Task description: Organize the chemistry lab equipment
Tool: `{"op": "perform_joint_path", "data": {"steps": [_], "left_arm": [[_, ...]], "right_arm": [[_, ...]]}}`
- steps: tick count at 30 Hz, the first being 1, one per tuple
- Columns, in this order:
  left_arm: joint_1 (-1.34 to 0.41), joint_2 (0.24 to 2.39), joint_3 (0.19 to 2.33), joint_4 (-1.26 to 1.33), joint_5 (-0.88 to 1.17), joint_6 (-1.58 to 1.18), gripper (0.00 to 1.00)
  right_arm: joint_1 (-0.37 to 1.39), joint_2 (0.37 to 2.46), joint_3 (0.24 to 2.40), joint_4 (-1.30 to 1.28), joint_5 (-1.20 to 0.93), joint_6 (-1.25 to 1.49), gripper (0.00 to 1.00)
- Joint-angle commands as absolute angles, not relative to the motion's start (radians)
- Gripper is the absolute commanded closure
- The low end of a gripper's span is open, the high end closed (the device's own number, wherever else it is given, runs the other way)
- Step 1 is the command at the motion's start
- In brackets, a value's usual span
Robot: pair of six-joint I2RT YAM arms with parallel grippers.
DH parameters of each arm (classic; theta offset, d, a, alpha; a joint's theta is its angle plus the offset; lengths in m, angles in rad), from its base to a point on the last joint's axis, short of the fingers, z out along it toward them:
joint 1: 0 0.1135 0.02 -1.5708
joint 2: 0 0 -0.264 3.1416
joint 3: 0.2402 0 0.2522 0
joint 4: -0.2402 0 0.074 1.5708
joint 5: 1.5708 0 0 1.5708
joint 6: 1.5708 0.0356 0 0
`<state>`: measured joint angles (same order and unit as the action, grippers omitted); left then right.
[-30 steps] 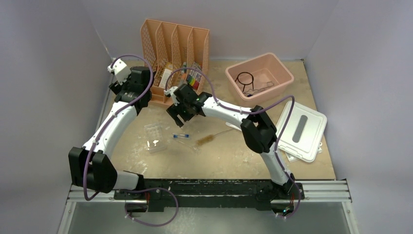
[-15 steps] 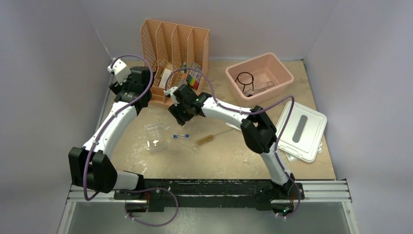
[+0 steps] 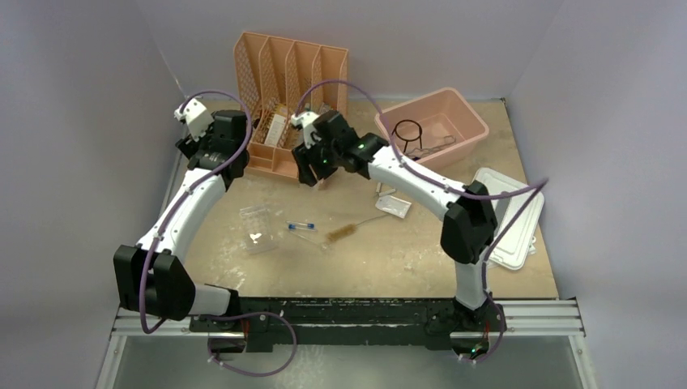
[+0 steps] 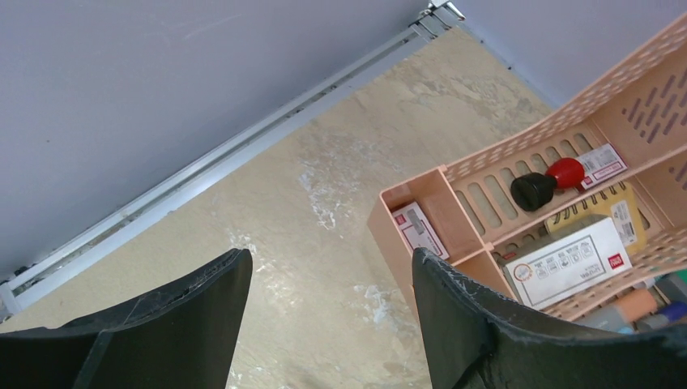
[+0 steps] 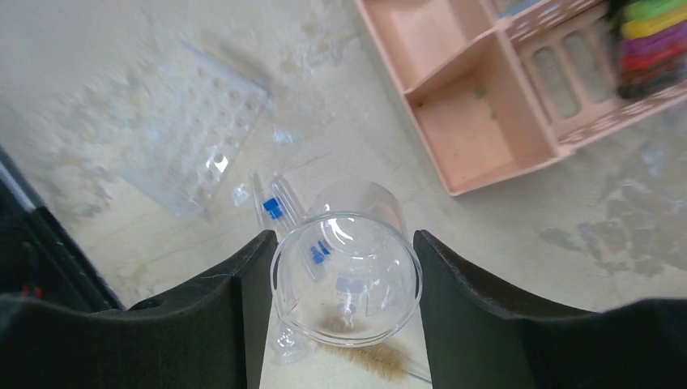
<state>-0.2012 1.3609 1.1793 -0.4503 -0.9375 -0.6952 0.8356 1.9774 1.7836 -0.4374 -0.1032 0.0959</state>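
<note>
one right hand (image 5: pixel 342 239) aloft around beaker (image 5: pixel 348 279)

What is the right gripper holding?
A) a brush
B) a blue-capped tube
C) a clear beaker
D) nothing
C: in the right wrist view the clear beaker sits between the right gripper's two fingers, touching both.

R end effector (image 3: pixel 316 173) just beside peach organizer (image 3: pixel 279 73); brush (image 3: pixel 344 233) on table (image 3: pixel 389 259).
</note>
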Motion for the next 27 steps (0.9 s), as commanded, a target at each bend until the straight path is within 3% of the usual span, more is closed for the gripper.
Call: {"op": "perform_joint_path", "data": {"steps": [1,18,27], "left_arm": [[-0.177,1.317,1.218,-0.418,-0.961,-0.641,0.28],[-0.176,1.353,1.224,-0.161,-0.422,-0.506,0.31],[-0.177,1.456,1.317,-0.126,-0.362,-0.446,0.31]], "right_arm": [[0.737,1.87,1.85,-0.415,-0.203,0.153,0.5],[0.211,1.81,2.062,-0.495,-0.045,0.195,0.5],[0.074,1.918,2.063,-0.502,0.138,0.168,0.5]]}}
